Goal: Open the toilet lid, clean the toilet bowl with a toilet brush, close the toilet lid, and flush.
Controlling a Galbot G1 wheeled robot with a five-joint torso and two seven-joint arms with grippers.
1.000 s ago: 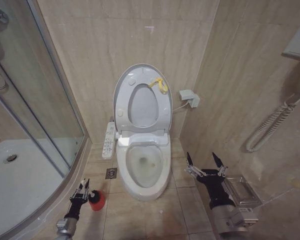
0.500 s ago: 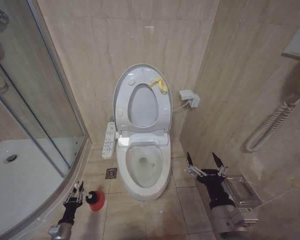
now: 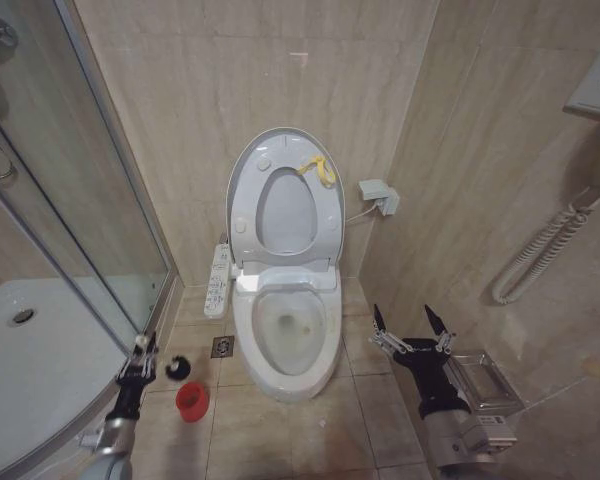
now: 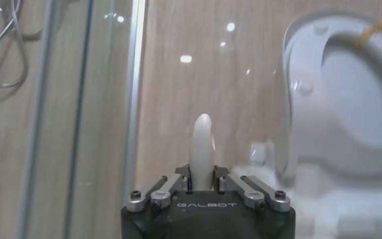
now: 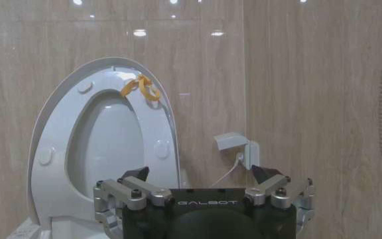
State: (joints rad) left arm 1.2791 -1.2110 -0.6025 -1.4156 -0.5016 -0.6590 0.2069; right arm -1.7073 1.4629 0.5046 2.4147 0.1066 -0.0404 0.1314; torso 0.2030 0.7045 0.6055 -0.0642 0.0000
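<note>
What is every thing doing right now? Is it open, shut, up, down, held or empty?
toilet lid: up, leaning against the wall.
toilet seat: up too, against the lid.
toilet bowl: uncovered, yellowish stain inside.
toilet brush: out of its holder, held by its white handle, black head in the air.
red holder: on the floor, empty.
left gripper: shut on the brush handle.
right gripper: open, holding nothing, right of the toilet.

The toilet bowl (image 3: 285, 335) sits on the floor against the back wall, with the toilet lid (image 3: 280, 195) standing upright behind it. Left of the bowl, the toilet brush (image 3: 176, 367) is held in the left gripper (image 3: 138, 362), above its holder (image 3: 191, 400) (standing on the floor). The right gripper (image 3: 410, 325) hangs right of the bowl.
</note>
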